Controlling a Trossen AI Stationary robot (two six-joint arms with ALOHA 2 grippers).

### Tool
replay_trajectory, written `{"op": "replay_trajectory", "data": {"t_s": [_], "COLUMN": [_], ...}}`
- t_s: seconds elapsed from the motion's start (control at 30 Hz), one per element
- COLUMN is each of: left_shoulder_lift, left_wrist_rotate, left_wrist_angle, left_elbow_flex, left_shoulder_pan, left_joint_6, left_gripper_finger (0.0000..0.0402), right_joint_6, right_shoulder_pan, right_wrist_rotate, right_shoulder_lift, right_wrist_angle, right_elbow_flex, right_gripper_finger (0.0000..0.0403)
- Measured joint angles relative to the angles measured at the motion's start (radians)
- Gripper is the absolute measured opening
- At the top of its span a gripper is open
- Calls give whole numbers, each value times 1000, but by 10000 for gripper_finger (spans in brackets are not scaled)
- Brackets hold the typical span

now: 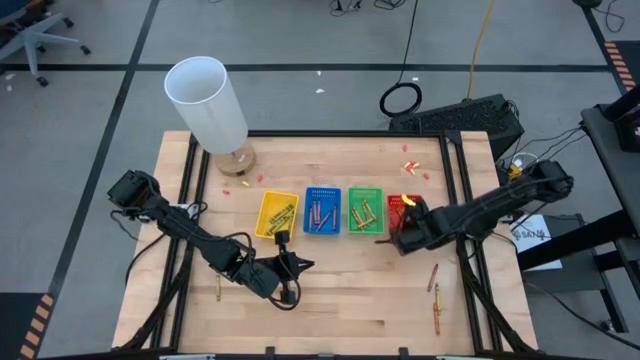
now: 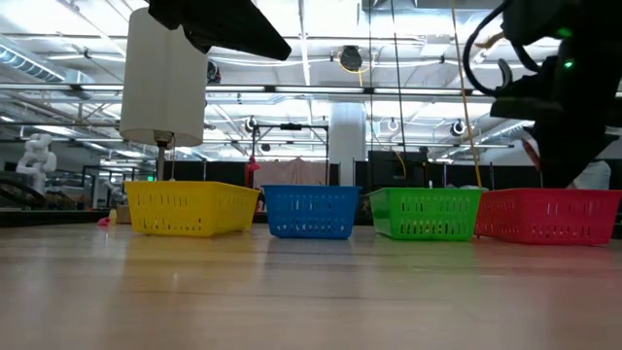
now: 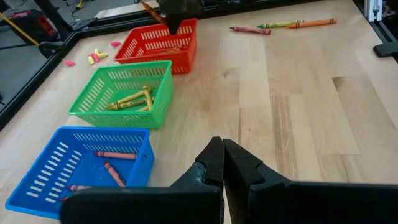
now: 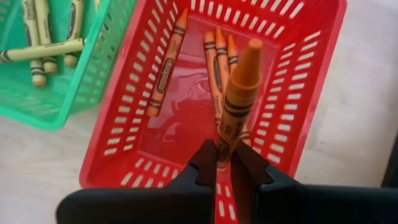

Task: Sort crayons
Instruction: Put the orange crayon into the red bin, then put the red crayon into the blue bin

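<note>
Nothing can be read for certain. The orange crayon (image 4: 238,99) held over the red tray (image 4: 311,118) has a dark-banded wrapper, and the crayons (image 4: 165,68) lying in that tray carry an oval mark with lettering, but the letters are too small to make out.

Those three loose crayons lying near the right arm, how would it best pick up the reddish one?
Grip the reddish crayon across its thin middle, coming straight down from above: it lies flat on the table, apart from the other two crayons, leaving room for both fingers.
</note>
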Motion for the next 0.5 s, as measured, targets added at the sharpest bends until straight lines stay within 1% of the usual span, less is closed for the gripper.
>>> {"op": "replay_trajectory", "data": {"t_s": [0.23, 0.33, 0.5], "left_shoulder_lift": [0, 0, 0], "left_wrist_rotate": [0, 0, 0], "left_wrist_angle": [0, 0, -6], "left_elbow_flex": [0, 0, 0], "left_shoulder_pan": [0, 0, 0], "left_joint_6": [1, 1, 1], "left_gripper_finger": [2, 2, 2], "right_joint_6": [-66, -79, -130], "right_shoulder_pan": [-62, -71, -91], "right_wrist_rotate": [26, 19, -23], "right_shoulder_lift": [5, 25, 80], "right_wrist_angle": [4, 4, 10], "right_elbow_flex": [0, 0, 0], "right_gripper_finger": [13, 28, 55]}}
